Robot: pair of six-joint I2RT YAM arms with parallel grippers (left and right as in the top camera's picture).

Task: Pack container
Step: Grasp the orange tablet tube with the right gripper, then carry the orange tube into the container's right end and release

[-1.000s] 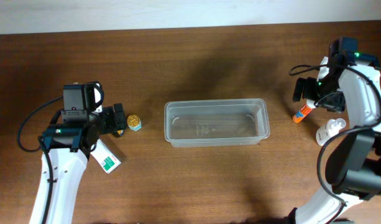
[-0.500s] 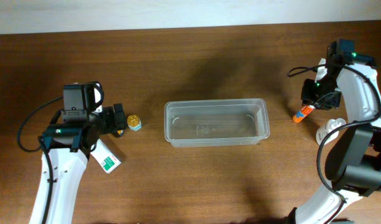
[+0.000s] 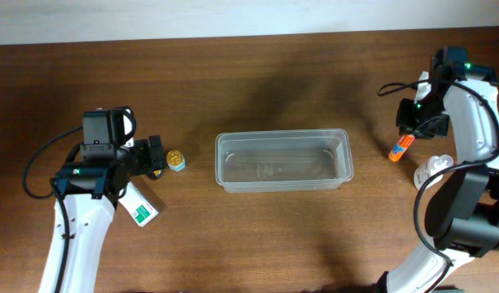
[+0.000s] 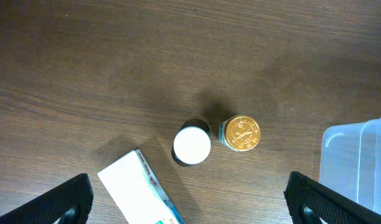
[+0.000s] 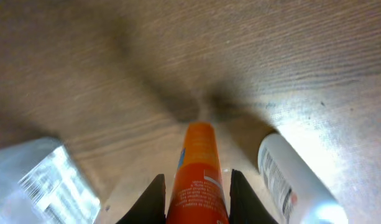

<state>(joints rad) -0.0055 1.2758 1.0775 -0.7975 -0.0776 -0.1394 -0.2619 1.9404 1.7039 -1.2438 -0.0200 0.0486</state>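
The container [image 3: 282, 135] is a clear rectangular tub at the table's middle, with nothing in it; its blurred corner [image 5: 41, 180] shows in the right wrist view. My right gripper [image 3: 413, 129] [image 5: 196, 185] is shut on an orange tube [image 3: 400, 146] [image 5: 198, 165], to the right of the tub. A white bottle [image 3: 434, 169] [image 5: 289, 177] lies just beside the tube. My left gripper [image 3: 155, 156] [image 4: 189, 190] stands wide open above a small white-capped bottle [image 4: 191, 145]. A gold-lidded jar [image 3: 176, 159] [image 4: 242, 134] is right next to that bottle.
A white box with green print [image 3: 140, 207] [image 4: 140, 193] lies under the left arm, near the small bottle. The tub's left end [image 4: 358, 168] shows at the right edge of the left wrist view. Cables loop beside both arms.
My right gripper has gone from open to shut on the orange tube, and the tube has shifted slightly. The left arm has not moved.
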